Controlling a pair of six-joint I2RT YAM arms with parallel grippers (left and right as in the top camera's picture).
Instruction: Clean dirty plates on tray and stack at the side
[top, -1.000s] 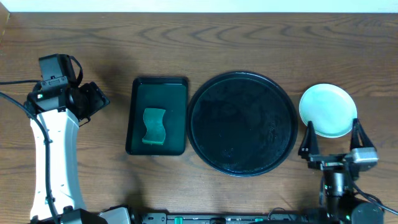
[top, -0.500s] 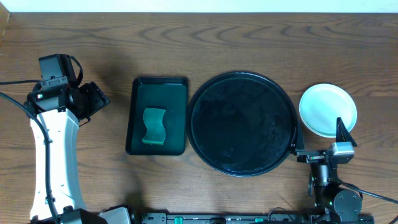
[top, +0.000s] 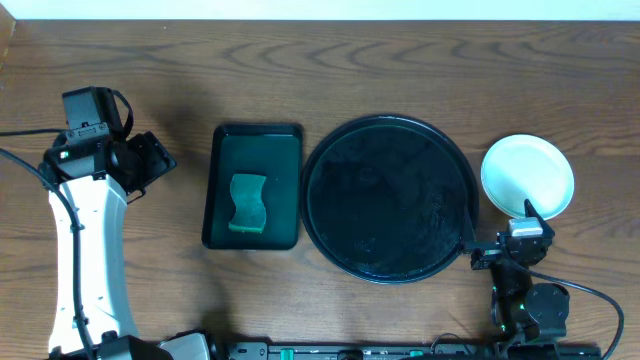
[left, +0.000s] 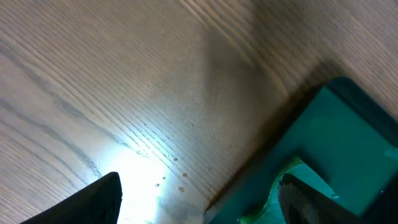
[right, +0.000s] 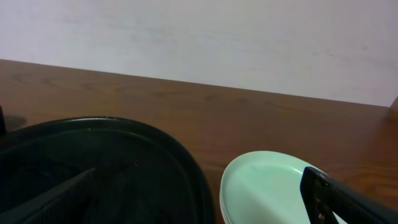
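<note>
The plates (top: 527, 175) lie in one white stack on the table right of the round black tray (top: 390, 198); how many are in the stack I cannot tell. They also show in the right wrist view (right: 267, 186), pale green, beside the tray's rim (right: 186, 168). The tray holds no plates. My right gripper (top: 500, 232) is open and empty, low at the front edge between tray and stack. My left gripper (top: 160, 160) is open and empty, over bare wood left of the green tray; its fingers (left: 199, 199) are clear of that tray.
A rectangular dark green tray (top: 252, 186) holds a green sponge (top: 247, 203), left of the black tray. The left arm's white link (top: 90, 250) runs down the table's left side. A pale wall (right: 199, 37) stands behind the table's far edge.
The right arm has moved down and left toward the black tray and turned, its fingers now spread left to right lower down. The left arm has not moved.
</note>
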